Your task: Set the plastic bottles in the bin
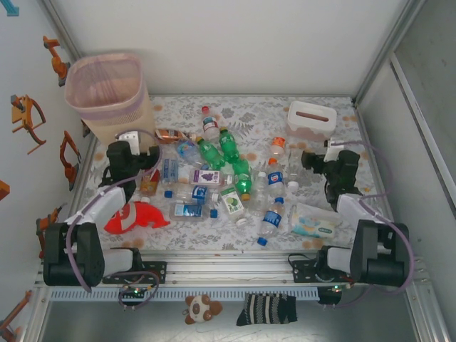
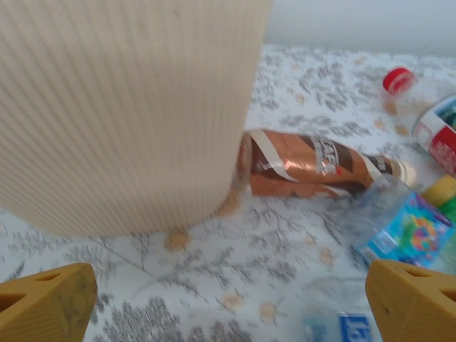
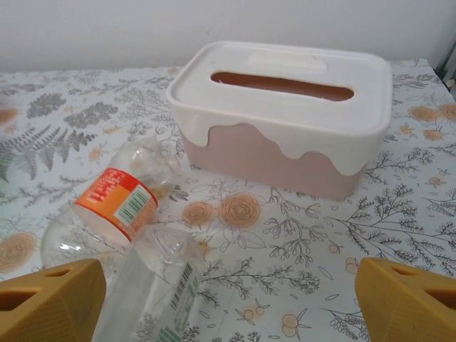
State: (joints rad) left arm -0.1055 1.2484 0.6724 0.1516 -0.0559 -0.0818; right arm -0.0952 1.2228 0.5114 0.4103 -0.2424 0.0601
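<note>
I have both arms folded at the elbow and reaching forward from their bases, with each wrist held low. The left tool [image 1: 122, 151] sits out on the left side. Its wrist view shows the yellow fingers [image 2: 46, 303] spread wide with nothing clamped between them. The right tool [image 1: 313, 159] angles slightly inward, and its yellow fingers [image 3: 406, 299] likewise stand far apart, gripping nothing.

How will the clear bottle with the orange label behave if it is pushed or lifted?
The orange-label bottle looks empty, so it is probably light. It lies on its side, so a push may roll it. Its clear plastic wall may dent if squeezed hard.
</note>
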